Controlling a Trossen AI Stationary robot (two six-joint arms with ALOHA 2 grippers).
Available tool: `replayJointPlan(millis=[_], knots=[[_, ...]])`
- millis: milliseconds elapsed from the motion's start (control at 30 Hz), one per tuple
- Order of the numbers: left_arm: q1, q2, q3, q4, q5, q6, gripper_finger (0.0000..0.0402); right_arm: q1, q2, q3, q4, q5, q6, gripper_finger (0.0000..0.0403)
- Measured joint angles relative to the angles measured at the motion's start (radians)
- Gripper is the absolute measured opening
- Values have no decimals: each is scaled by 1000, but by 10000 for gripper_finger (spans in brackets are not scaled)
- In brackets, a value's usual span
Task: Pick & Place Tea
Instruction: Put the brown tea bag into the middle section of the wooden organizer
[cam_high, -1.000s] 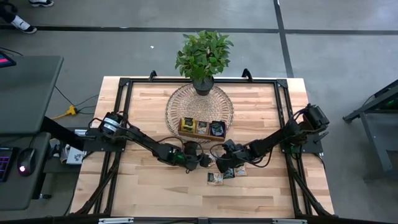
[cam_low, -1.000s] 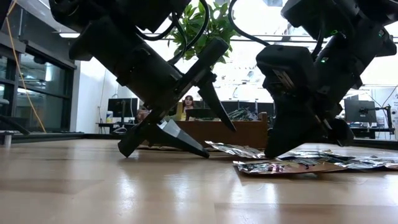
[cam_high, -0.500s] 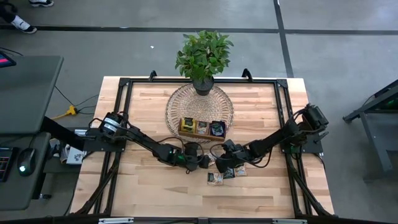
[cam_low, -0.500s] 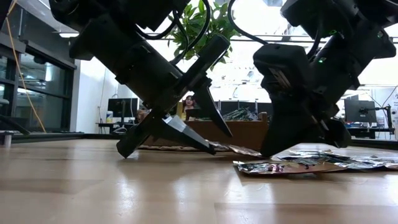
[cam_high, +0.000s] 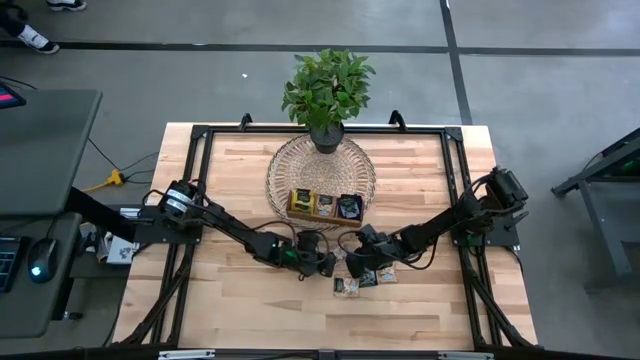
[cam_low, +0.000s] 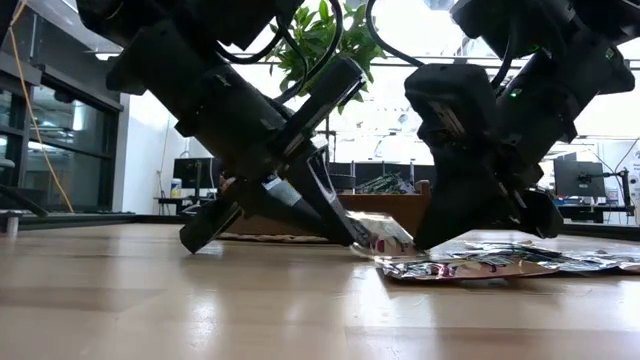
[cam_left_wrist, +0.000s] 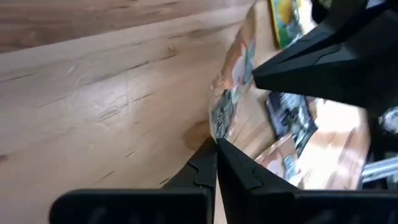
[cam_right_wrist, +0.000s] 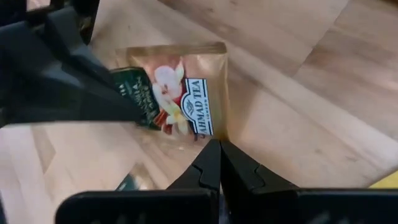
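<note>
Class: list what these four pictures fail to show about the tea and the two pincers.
- High view: labels of the sachets on the table, too small.
- High view: tray contents, too small to count.
- Low view: right pincer tips, hidden behind a sachet.
- Left wrist view: that sachet's print, blurred, edge-on in the left pincer.

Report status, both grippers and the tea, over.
Left gripper shut on a tea sachet, lifting one edge. Right gripper shut, empty, right beside it. More sachets on the table. Nothing blocking.

counter (cam_high: 230, 300): pale wood, smooth, light sheen | tea sachets (cam_low: 470, 265): glossy foil-like wrappers | left tool (cam_low: 345, 235): matt black plastic | tray (cam_high: 325, 206): brown wood
</note>
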Motion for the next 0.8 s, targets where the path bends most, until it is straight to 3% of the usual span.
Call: replayJointPlan(millis=[300,567,800], knots=[[-1,-5,-2,-7,75,196,1,1,-100,0,15,-99,-177,0],[0,-60,22,-31,140,563,0,-11,-278,2,17,-173,-465,0],[2,-110,104,-186,180,798,0,-51,-343,2,21,-247,-544,1]])
